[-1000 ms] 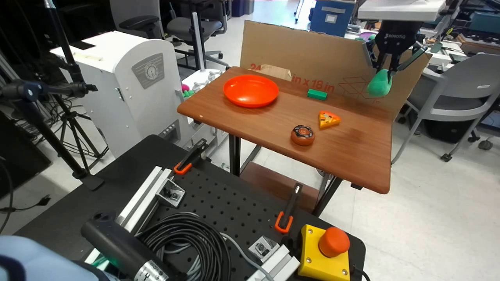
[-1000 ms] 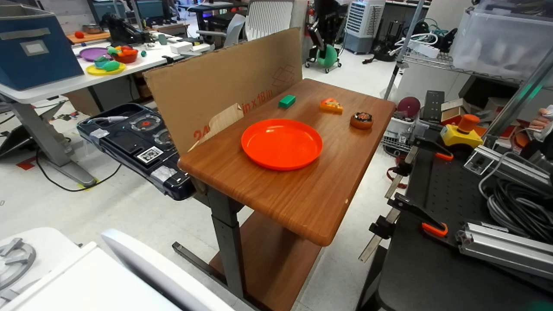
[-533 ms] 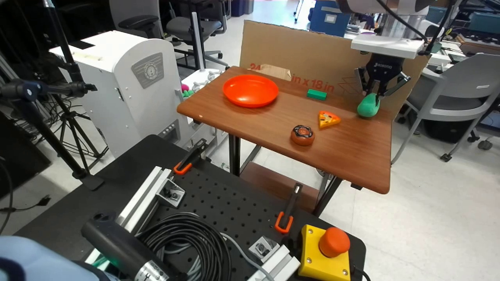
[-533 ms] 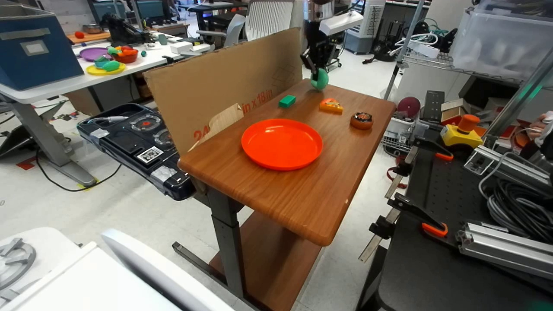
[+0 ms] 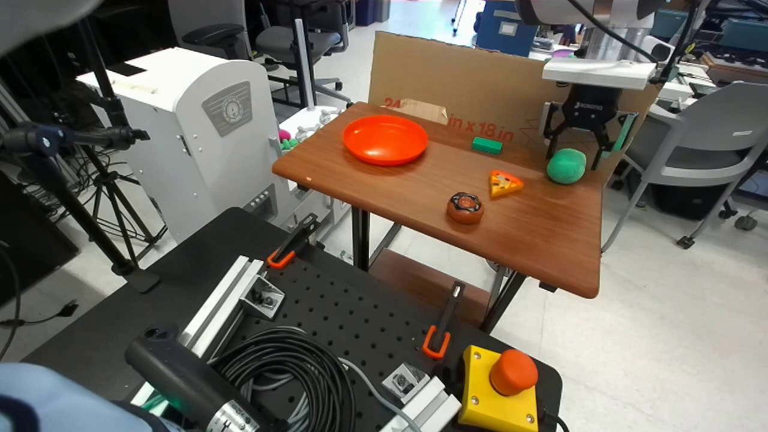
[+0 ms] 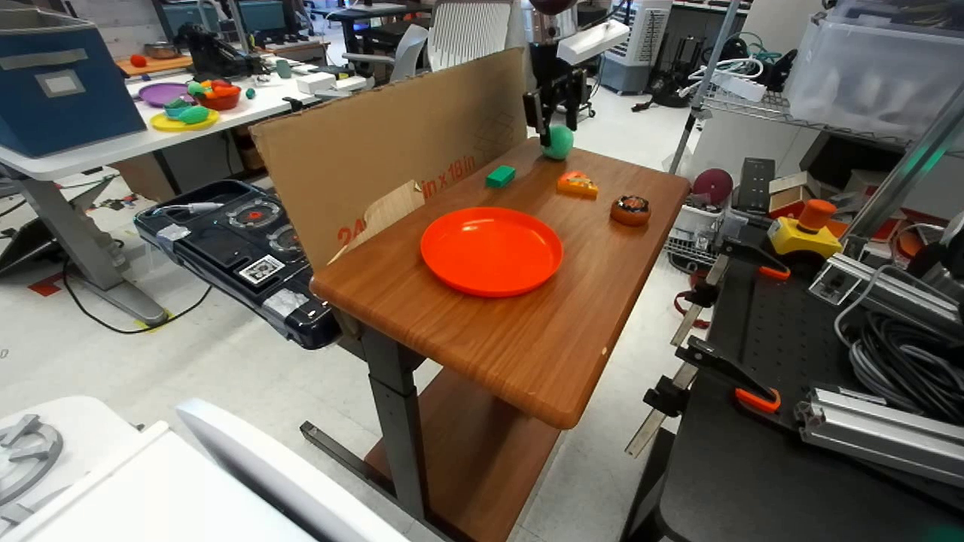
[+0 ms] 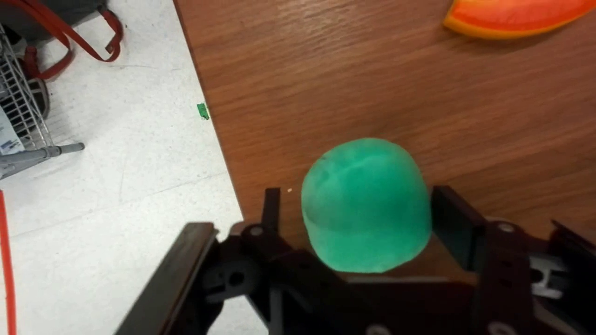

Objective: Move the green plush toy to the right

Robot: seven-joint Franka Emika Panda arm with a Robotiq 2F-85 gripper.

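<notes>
The green plush toy (image 5: 566, 167) rests on the brown table near its back right corner in an exterior view. The toy (image 6: 558, 143) shows at the far end of the table in an exterior view. My gripper (image 5: 572, 159) hangs right over it with its fingers spread wide. In the wrist view the toy (image 7: 365, 209) lies between the fingers of the open gripper (image 7: 356, 193). There is a gap to the left finger (image 7: 271, 209); the right finger (image 7: 456, 223) is at or very near the toy's side.
An orange plate (image 5: 385, 139), a green block (image 5: 486, 145), an orange-yellow pizza-slice toy (image 5: 504, 183) and a brown round object (image 5: 465, 207) are on the same table (image 5: 540, 252). A cardboard panel (image 5: 456, 84) stands along its back edge.
My gripper came down and slightly left with the toy in its grip, setting it on the table. Within the last half second the fingers opened and let go of the toy.
</notes>
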